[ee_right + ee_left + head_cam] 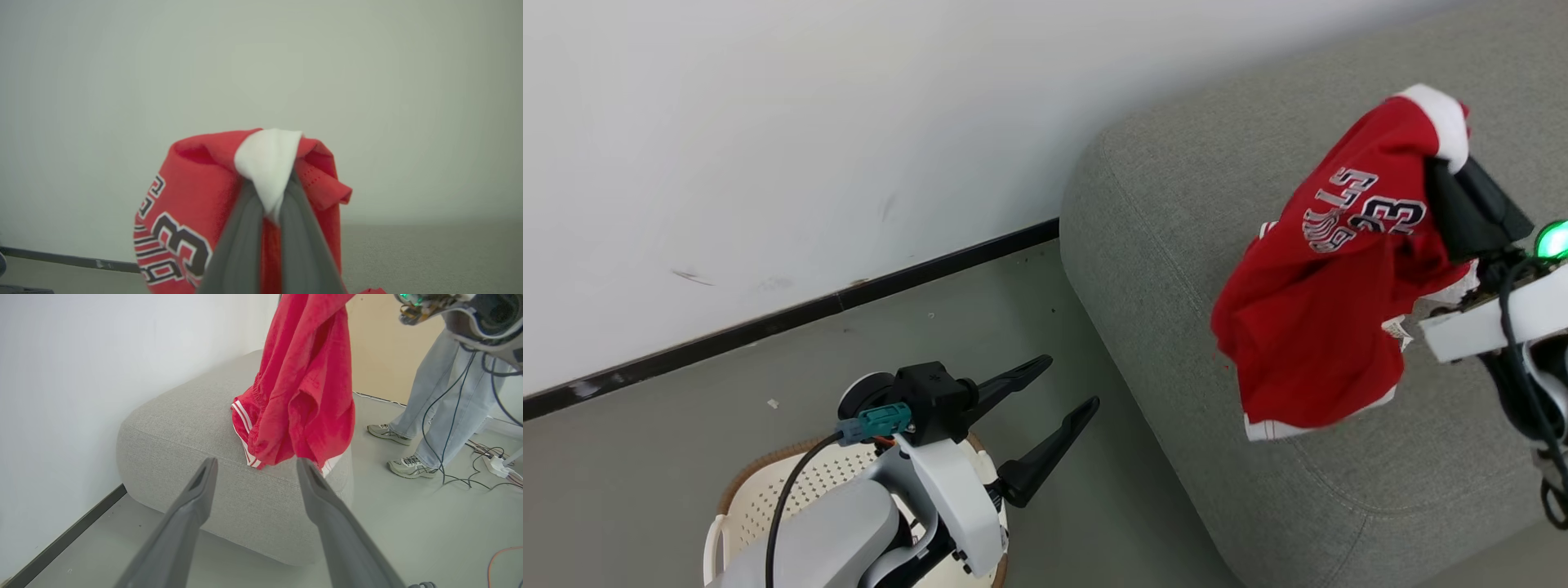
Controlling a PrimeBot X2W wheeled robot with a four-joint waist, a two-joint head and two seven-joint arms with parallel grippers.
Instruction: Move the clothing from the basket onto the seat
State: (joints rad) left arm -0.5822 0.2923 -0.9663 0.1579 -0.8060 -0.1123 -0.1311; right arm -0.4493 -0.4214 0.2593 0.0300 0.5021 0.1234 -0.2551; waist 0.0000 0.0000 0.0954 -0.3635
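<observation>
room: white wall (768, 122), black skirting (849, 298), grey floor (980, 327)
seat (1176, 245): grey, rounded corner near wall, open floor alongside
clothing (1331, 327): hangs over seat's top
right gripper (271, 200): jaws pinch clothing
left gripper (1070, 380): jaws apart, empty, above basket (756, 469)

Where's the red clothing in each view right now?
Head view: clothing at right, hanging from the right gripper over the seat.
Left wrist view: top centre, draping down beyond the open left gripper.
Right wrist view: lower centre, pinched between the fingers.
Shared landmark: the grey seat.
</observation>
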